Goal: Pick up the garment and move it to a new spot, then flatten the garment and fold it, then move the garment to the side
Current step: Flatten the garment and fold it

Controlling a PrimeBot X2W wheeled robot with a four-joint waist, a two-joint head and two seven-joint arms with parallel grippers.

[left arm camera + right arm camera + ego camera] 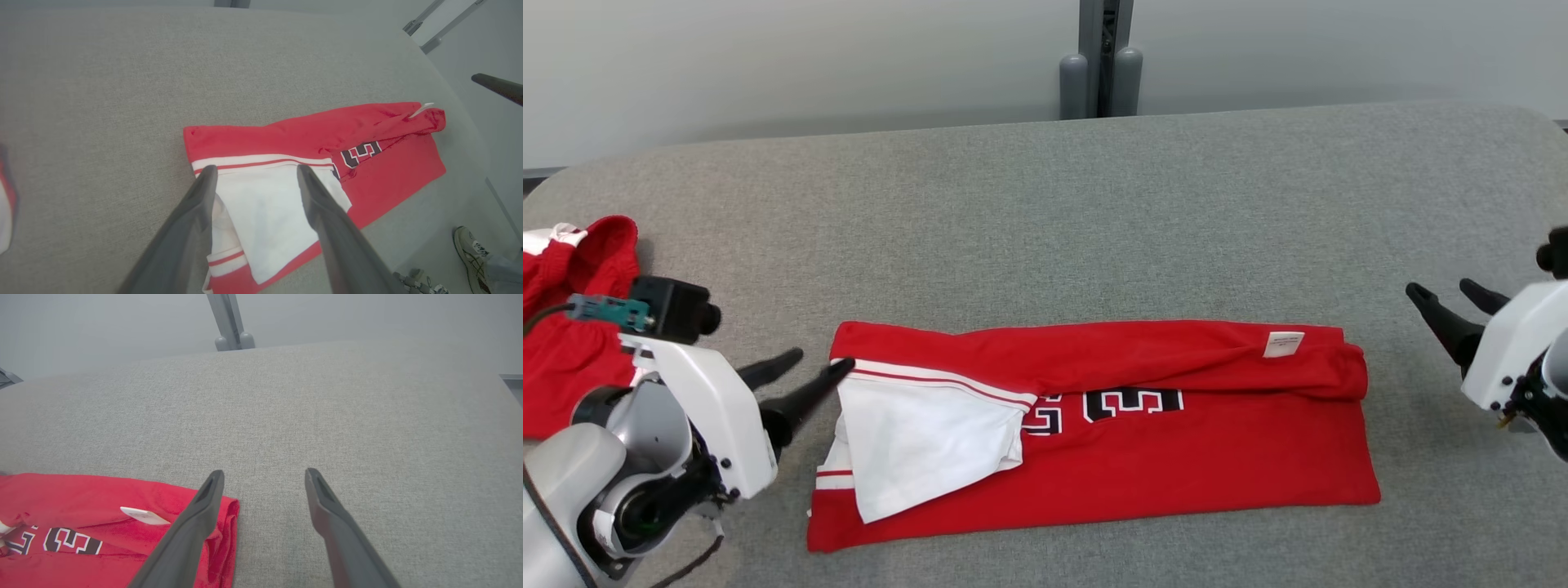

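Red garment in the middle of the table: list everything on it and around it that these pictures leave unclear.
Lettering on the garment, head view: top half covered by a folded-over flap, unreadable.
Label, head view: print too small.
Second red garment, head view: cut by the left edge, partly behind the left arm.
Left end effector: contact with the cloth unclear.
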